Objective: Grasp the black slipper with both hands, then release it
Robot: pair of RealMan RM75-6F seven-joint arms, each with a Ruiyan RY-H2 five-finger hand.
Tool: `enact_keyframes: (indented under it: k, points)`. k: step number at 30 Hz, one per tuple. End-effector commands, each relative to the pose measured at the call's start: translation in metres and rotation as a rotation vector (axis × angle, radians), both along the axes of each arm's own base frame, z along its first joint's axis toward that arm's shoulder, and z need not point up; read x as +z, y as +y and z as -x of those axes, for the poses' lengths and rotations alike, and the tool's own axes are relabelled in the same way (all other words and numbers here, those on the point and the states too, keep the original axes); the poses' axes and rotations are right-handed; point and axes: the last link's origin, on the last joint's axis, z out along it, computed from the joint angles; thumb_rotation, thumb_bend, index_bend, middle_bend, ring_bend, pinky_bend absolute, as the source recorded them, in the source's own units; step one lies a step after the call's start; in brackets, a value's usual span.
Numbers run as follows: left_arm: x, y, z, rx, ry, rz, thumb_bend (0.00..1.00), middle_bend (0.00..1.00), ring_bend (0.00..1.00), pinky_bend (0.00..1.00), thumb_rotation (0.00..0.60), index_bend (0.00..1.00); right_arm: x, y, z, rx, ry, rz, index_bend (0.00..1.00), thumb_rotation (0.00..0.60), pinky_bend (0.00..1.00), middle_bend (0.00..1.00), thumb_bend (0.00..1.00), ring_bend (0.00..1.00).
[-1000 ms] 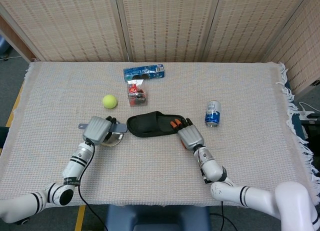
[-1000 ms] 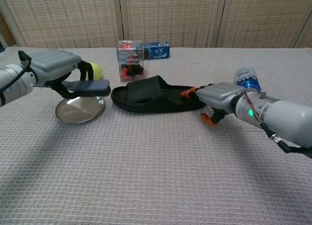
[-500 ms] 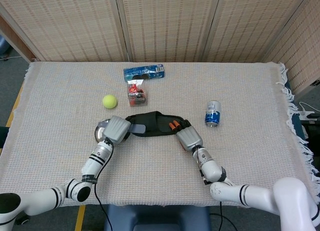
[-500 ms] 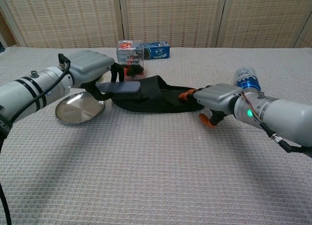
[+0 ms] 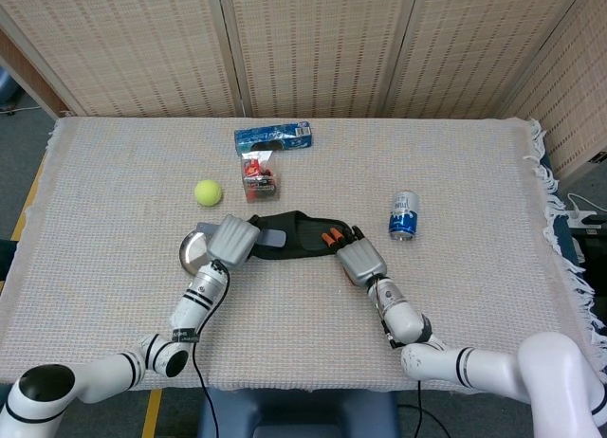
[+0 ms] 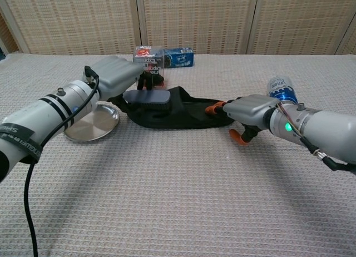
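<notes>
The black slipper [image 5: 302, 232] [image 6: 186, 111] lies flat mid-table, toe to the left. My left hand [image 5: 237, 240] [image 6: 123, 78] is at its toe end: the grey thumb lies stretched over the strap, and the fingers hang down behind it, spread as before. My right hand [image 5: 358, 259] [image 6: 249, 109] is at the heel end. Its orange-tipped fingers [image 6: 213, 107] rest on top of the heel, and the thumb sits low at the table in front, so the heel is not gripped between them.
A steel dish [image 5: 193, 250] [image 6: 94, 122] sits just left of the slipper, under my left forearm. A tennis ball [image 5: 208, 191], a clear box of red items [image 5: 257, 175], a blue packet [image 5: 273, 136] and a blue can [image 5: 403, 216] stand around.
My left hand has swung right from above the steel dish to the slipper's toe end, its thumb now over the strap. The right hand has stayed on the heel.
</notes>
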Motion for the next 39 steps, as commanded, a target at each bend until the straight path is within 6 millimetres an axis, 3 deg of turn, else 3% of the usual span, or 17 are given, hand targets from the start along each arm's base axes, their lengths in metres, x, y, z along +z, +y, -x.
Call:
enact_keyframes:
  k: [1, 11, 27, 39]
  points:
    - [-0.003, 0.0, 0.001, -0.006, 0.006, 0.006, 0.4, 0.53, 0.81, 1.0, 0.6, 0.46, 0.0, 0.0, 0.0, 0.0, 0.0, 0.0, 0.04, 0.6, 0.0, 0.0, 0.61, 0.0]
    - [0.007, 0.011, 0.024, 0.032, 0.051, -0.031, 0.39, 0.55, 0.81, 1.0, 0.6, 0.47, 0.002, 0.0, 0.002, -0.001, 0.008, -0.001, 0.04, 0.6, 0.0, 0.0, 0.61, 0.0]
    - [-0.001, -0.002, -0.007, -0.077, 0.014, -0.042, 0.4, 0.55, 0.81, 1.0, 0.6, 0.47, 0.004, -0.001, 0.005, -0.002, 0.015, -0.001, 0.04, 0.6, 0.0, 0.0, 0.61, 0.0]
    - [-0.003, 0.013, 0.014, -0.022, 0.09, -0.068, 0.4, 0.55, 0.81, 1.0, 0.6, 0.47, 0.005, -0.002, 0.003, 0.001, 0.011, 0.004, 0.04, 0.6, 0.0, 0.0, 0.61, 0.0]
